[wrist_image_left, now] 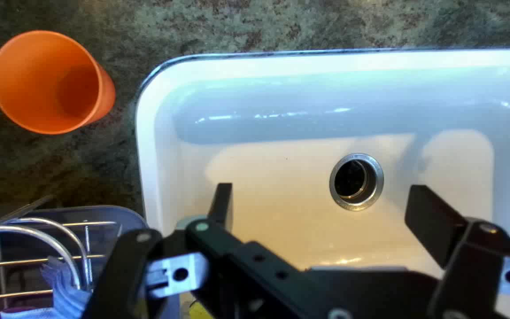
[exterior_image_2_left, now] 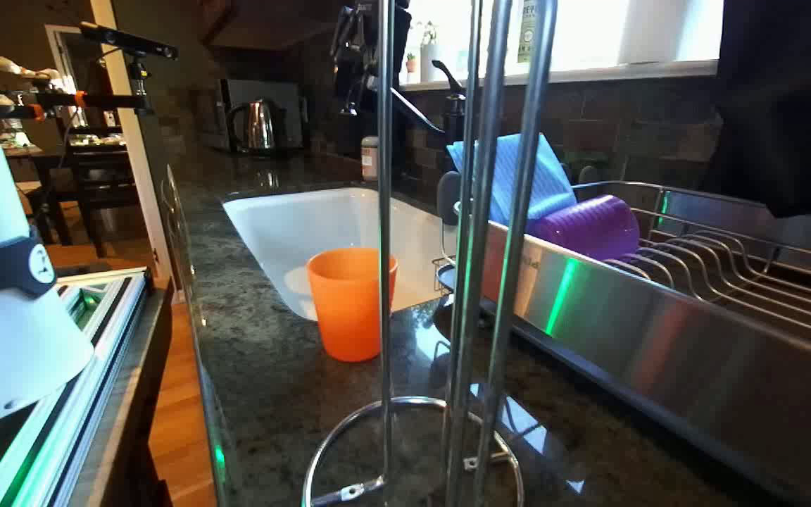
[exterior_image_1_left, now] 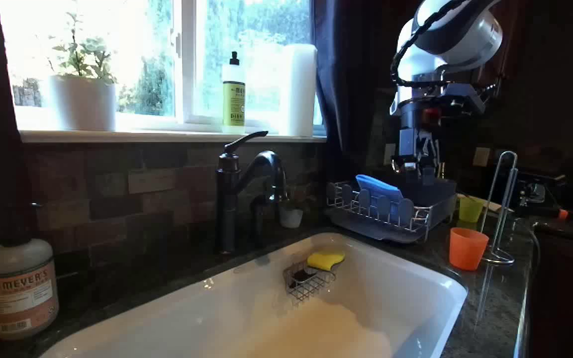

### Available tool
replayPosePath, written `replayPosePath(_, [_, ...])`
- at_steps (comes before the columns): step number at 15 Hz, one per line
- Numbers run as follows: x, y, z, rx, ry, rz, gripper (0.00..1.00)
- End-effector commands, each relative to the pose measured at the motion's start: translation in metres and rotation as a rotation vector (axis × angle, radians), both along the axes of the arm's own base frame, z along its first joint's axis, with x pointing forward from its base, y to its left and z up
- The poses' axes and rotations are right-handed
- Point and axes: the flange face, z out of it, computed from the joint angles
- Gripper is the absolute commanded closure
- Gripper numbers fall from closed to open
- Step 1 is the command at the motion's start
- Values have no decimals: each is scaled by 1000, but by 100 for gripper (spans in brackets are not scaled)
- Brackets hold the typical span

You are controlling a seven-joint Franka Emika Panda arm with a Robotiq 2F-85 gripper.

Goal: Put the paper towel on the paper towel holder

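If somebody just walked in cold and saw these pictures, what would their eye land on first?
Probably the vivid orange cup, standing on the dark counter between the sink and the metal paper towel holder. Next, likely the tall white paper towel roll, upright on the bright windowsill. In the wrist view, the gripper stands out, open above the sink.

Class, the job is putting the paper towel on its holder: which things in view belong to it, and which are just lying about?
Belong to the job:
paper towel, on the windowsill
paper towel holder
pincer, open

Just lying about:
orange cup
yellow sponge
blue cloth
purple cup
green bottle
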Motion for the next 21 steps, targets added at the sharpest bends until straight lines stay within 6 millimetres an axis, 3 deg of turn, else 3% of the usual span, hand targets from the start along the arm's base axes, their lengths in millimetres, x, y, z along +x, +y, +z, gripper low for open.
replayPosePath(1, [0, 0, 0, 0, 0, 0, 0])
replayPosePath(7, [0, 0, 0, 0, 1, 0, 0])
replayPosePath(9, [5, -1, 16, -15, -58, 7, 0])
replayPosePath(13, [19, 6, 81, -138, -236, 82, 0])
replayPosePath(17, [37, 25, 149, -288, -359, 208, 0])
replayPosePath(21, [44, 24, 231, -439, -490, 348, 0])
